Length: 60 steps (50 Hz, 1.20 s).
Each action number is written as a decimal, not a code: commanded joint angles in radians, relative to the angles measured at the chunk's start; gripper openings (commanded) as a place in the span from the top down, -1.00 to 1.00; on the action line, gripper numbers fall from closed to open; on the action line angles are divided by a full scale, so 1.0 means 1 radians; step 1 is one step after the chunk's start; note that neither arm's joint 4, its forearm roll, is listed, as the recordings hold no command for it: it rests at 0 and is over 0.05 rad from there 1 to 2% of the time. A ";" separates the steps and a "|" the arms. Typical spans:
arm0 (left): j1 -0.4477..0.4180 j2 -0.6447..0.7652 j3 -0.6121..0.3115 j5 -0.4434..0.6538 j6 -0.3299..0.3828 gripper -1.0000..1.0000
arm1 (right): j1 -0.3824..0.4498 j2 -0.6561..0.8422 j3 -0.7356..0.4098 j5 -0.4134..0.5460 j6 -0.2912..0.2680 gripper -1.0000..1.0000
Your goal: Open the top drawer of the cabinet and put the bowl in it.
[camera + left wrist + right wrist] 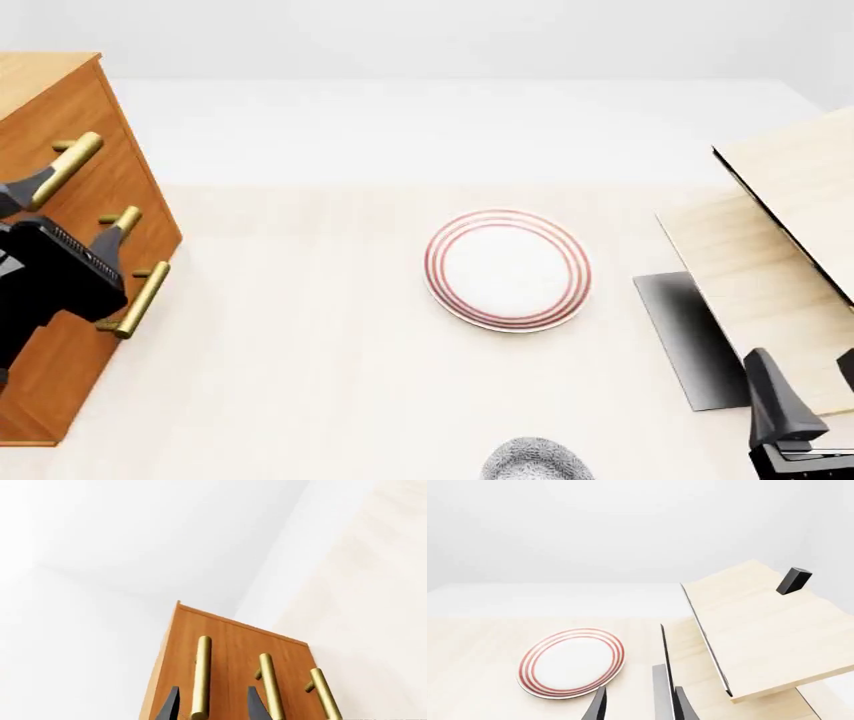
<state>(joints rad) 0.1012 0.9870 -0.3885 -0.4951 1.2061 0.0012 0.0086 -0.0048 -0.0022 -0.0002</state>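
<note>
So far nothing is done: the orange-brown wooden cabinet (67,250) at far left is closed, the left gripper (212,705) gapes empty around its top brass handle (201,675), the speckled grey bowl (537,461) waits at the near edge, and the right gripper (639,705) is parted and empty.

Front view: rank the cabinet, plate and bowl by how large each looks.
1. The cabinet, cut by the left edge.
2. The plate.
3. The bowl, smallest as seen, but the bottom edge crops it, so its full extent is unsure.
</note>
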 commanded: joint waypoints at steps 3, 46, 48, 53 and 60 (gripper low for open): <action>0.033 0.099 -0.014 -0.104 0.101 -1.00 | 0.000 -0.001 0.001 0.000 0.000 -1.00; 0.187 0.305 -0.037 -0.289 0.191 -1.00 | 0.000 -0.001 0.001 0.000 0.000 -1.00; 0.193 0.303 -0.036 -0.285 0.189 -1.00 | -0.001 -0.001 0.001 0.000 0.000 -1.00; 0.213 0.305 -0.028 -0.301 0.195 -1.00 | -0.001 -0.001 0.001 0.000 0.000 -1.00; 0.222 0.281 -0.042 -0.264 0.180 -1.00 | -0.001 -0.001 0.001 0.000 0.000 -1.00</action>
<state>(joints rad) 0.2951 1.2795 -0.4280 -0.7703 1.3922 0.0011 0.0087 -0.0048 -0.0022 -0.0001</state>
